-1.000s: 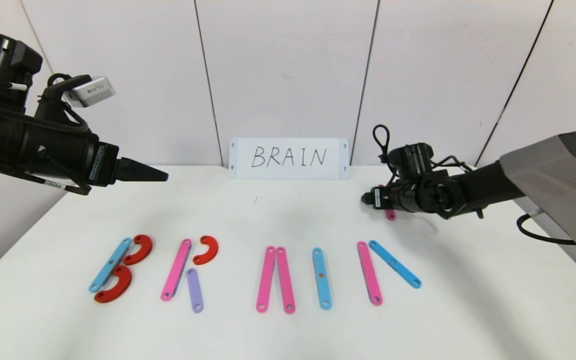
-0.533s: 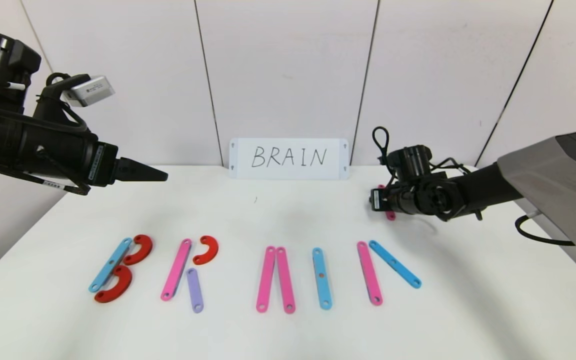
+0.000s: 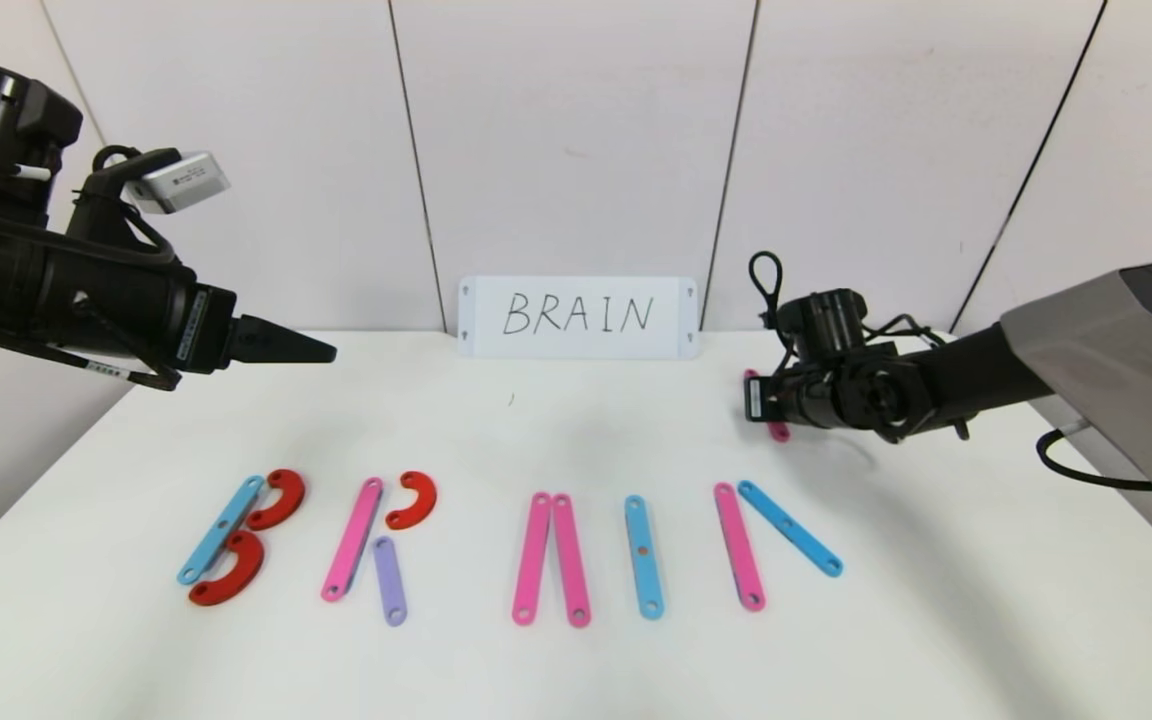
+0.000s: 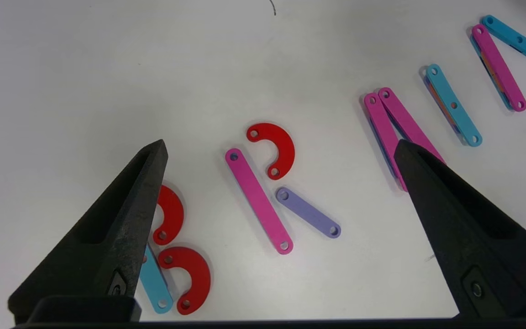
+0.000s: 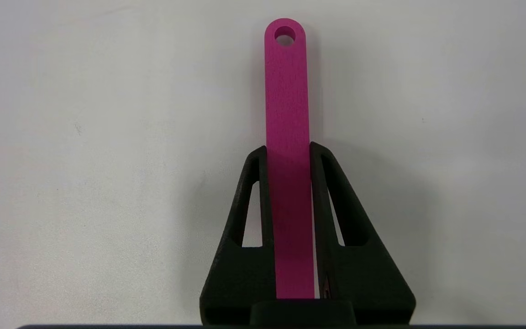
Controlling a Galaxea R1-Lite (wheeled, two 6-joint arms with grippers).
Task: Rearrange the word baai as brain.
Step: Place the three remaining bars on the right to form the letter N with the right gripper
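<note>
Right gripper (image 5: 288, 151) low at the far right of the white table (image 3: 576, 440), jaws clamped on a pink strip (image 5: 286, 100), left gripper (image 4: 281, 155) hovering far left, jaws wide apart, strip letters (image 3: 511, 545) in a near row.

From my end I'm just seeing a plain white table (image 3: 576, 440) pushed up against a pale panelled wall (image 3: 576, 140) with thin dark seams, all lit pretty evenly, soft shadows only.

- Left tool (image 4: 279, 151) hovers raised at the left side, its fingers (image 4: 121, 219) spread wide.
- Right tool (image 5: 289, 151) reaches low at the far right, fingers (image 5: 331, 183) clamped together.
</note>
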